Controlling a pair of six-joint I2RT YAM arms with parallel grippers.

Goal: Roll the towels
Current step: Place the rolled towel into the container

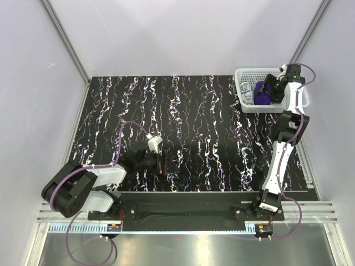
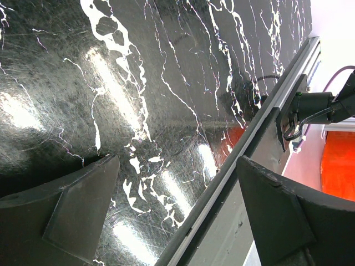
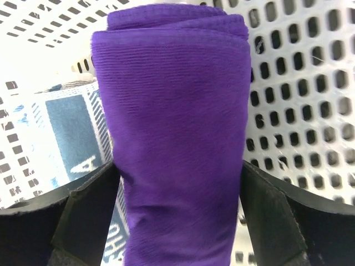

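Note:
The rolled purple towel fills the middle of the right wrist view, lying in the white mesh basket. My right gripper is open, its fingers spread wide along both sides of the roll. The patterned white and blue-grey towel lies just left of the roll in the same basket. From above, the purple towel and the patterned towel sit in the basket at the far right, with my right gripper reaching in. My left gripper is open and empty, low over the near table.
The black marbled table top runs under my left gripper, with its metal front rail close on the right. Grey walls and aluminium posts enclose the table. The basket stands at the table's far right corner.

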